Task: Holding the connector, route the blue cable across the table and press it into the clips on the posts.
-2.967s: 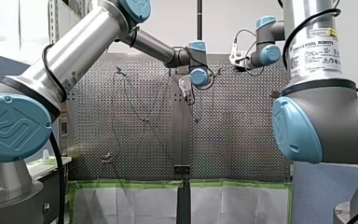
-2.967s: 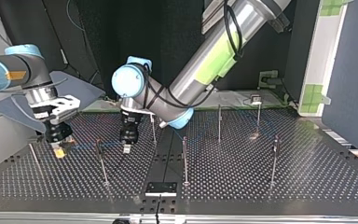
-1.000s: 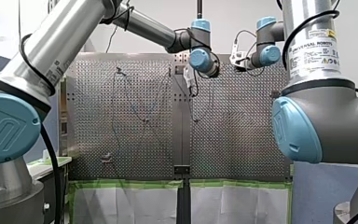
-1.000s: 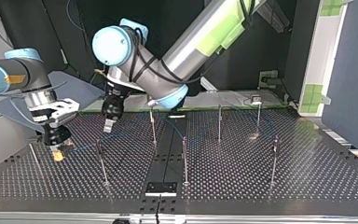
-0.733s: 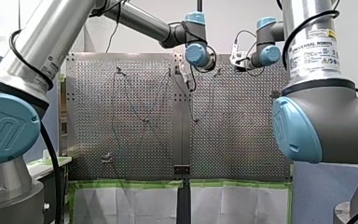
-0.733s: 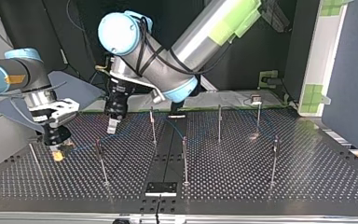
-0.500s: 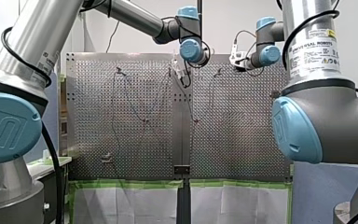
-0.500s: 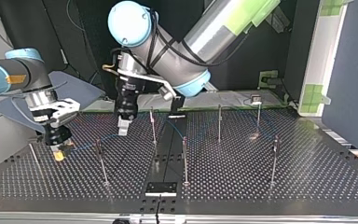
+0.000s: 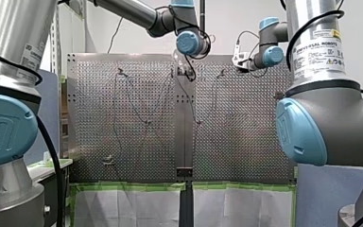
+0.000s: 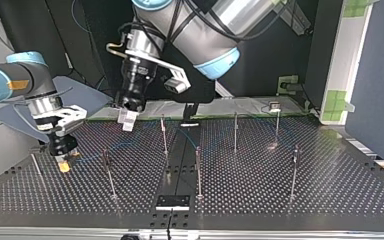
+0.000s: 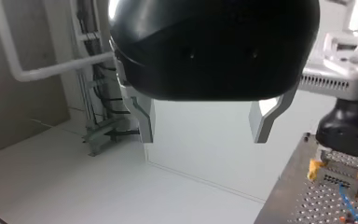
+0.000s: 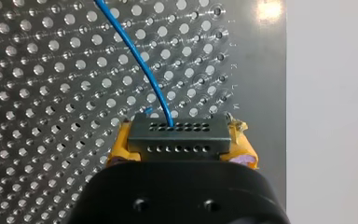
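Observation:
My right gripper (image 12: pixel 179 145) is shut on the grey connector (image 12: pixel 177 132), its yellow pads (image 12: pixel 121 144) on either side. The blue cable (image 12: pixel 137 53) leaves the connector and runs over the perforated table (image 12: pixel 37 93). At the top view's left, my right gripper (image 10: pixel 63 164) holds the connector just above the table, and the cable (image 10: pixel 87 157) trails toward the posts. My left gripper (image 10: pixel 127 120) hangs raised above the table's far edge. In the left wrist view it (image 11: pixel 206 122) is open with nothing between its fingers, and my right gripper (image 11: pixel 340 179) shows beyond it.
Several thin posts stand on the table, among them one (image 10: pixel 109 176) near my right gripper, one (image 10: pixel 164 134) by the middle seam and one (image 10: pixel 294 170) at the top view's right. A black plate (image 10: pixel 172 202) sits at the near edge.
My left arm has risen off the table and swung back toward the far edge, its gripper open throughout. My right gripper has stayed put with the connector.

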Available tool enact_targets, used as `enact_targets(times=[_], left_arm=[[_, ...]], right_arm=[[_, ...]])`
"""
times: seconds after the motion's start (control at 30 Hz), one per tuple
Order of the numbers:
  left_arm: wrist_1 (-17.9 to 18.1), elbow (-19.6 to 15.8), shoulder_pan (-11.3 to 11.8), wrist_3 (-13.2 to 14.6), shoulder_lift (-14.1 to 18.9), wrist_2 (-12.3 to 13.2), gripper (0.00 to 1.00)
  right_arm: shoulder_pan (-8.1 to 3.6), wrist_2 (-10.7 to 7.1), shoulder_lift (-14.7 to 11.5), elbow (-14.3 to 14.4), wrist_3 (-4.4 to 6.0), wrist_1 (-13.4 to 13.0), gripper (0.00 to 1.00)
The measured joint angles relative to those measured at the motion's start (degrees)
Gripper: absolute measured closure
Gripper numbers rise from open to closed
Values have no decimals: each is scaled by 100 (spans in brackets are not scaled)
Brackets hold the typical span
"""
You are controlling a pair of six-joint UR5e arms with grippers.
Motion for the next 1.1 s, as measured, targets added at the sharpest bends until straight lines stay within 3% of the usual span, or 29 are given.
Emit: enact_targets(times=[0.2,0.53,0.63,1.1], left_arm=[[356,-356,-25,57,-74,-171,0],[995,-996,-27,643,-79,-361,0],[1151,-1151,-26,697,-72,-353,0],[1910,-1913,-2,45,98,-481,0]], right_arm=[[14,0,7,0,-5,1,100],[21,0,9,3,-8,1,100],[19,0,10,1,-8,1,100],[7,-2,14,0,-25,-5,100]])
